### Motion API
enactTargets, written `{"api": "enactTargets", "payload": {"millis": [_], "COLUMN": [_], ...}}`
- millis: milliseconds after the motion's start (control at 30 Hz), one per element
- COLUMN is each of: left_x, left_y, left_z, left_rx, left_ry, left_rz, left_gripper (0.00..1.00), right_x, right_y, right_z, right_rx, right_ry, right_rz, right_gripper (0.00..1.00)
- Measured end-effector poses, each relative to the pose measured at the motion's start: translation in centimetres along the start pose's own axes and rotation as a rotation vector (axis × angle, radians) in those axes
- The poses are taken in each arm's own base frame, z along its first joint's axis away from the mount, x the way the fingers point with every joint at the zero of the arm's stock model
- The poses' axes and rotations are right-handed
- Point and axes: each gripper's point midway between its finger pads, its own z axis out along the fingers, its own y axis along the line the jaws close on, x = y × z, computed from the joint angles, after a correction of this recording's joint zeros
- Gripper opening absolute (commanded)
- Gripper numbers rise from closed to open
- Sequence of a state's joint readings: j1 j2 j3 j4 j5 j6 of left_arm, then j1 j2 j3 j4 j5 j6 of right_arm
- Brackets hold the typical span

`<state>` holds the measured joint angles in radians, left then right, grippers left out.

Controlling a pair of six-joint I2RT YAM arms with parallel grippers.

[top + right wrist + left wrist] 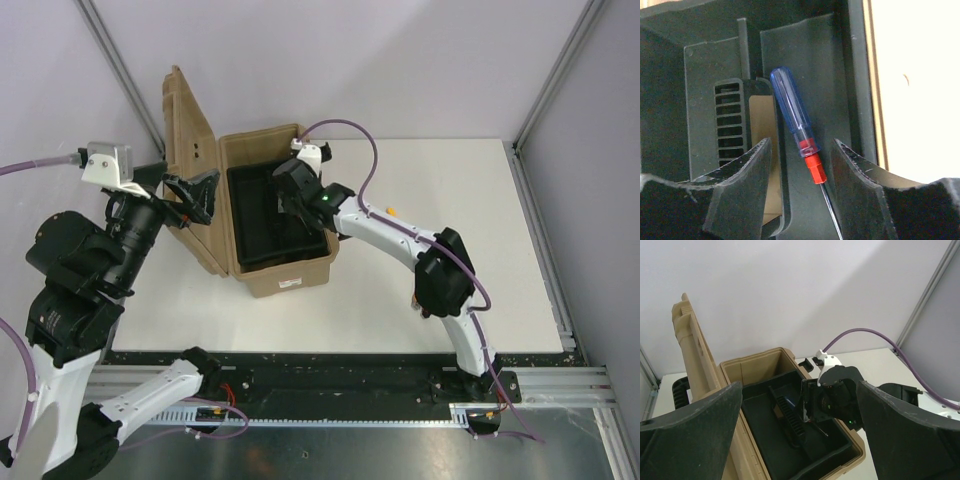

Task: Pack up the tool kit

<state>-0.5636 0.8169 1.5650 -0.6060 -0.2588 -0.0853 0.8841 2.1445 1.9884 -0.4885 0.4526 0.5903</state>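
The tan toolbox (285,278) stands open on the table, with its lid (190,150) upright on the left and the black inner tray (255,215) inside. My right gripper (290,195) hangs low over the tray, open. In the right wrist view its fingers (801,145) straddle a blue-handled screwdriver (792,112) with a red collar, which lies free in a tray compartment. My left gripper (200,195) is open and empty beside the lid, facing the box (755,362). The ends of a red-black tool and an orange-yellow one show on the table beside my right arm's elbow.
A small orange object (393,210) lies on the white table to the right of the box. The tray's slotted handle ridge (730,125) runs just left of the screwdriver. Frame posts stand at the back corners.
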Motion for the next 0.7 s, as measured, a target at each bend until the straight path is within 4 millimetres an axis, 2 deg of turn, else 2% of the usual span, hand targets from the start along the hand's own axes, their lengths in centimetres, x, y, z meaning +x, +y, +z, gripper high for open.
{"api": "enactTargets", "payload": {"millis": [100,200,333,400,467,533,633,700], "left_x": [0.0,0.0,0.0,0.0,0.0,0.0,0.1,0.3], "left_y": [0.0,0.0,0.0,0.0,0.0,0.0,0.0,-0.1], "left_z": [0.0,0.0,0.0,0.0,0.0,0.0,0.2,0.3], "left_rx": [0.000,0.000,0.000,0.000,-0.001,0.000,-0.001,-0.001], "left_ry": [0.000,0.000,0.001,0.001,0.001,0.001,0.004,0.009], "left_rz": [0.000,0.000,0.000,0.000,0.000,0.000,0.001,0.002], "left_gripper": [0.99,0.99,0.99,0.99,0.99,0.99,0.99,0.99], "right_x": [-0.8,-2.6,-6.0,-7.6,-8.9,-9.9,-9.6,-7.9], "right_y": [-0.1,-0.6,-2.4,-4.2,-7.4,-11.2,-18.0,-21.9], "right_z": [-0.5,-1.8,-5.7,-7.5,-8.8,-8.9,-7.2,-5.5], "right_rx": [-0.002,-0.003,-0.009,-0.003,0.026,0.078,0.193,0.272], "right_ry": [-0.018,-0.050,-0.129,-0.168,-0.197,-0.208,-0.171,-0.107], "right_rz": [-0.019,-0.032,-0.031,-0.018,0.005,0.031,0.053,0.042], "right_gripper": [0.56,0.57,0.63,0.68,0.72,0.74,0.77,0.78]}}
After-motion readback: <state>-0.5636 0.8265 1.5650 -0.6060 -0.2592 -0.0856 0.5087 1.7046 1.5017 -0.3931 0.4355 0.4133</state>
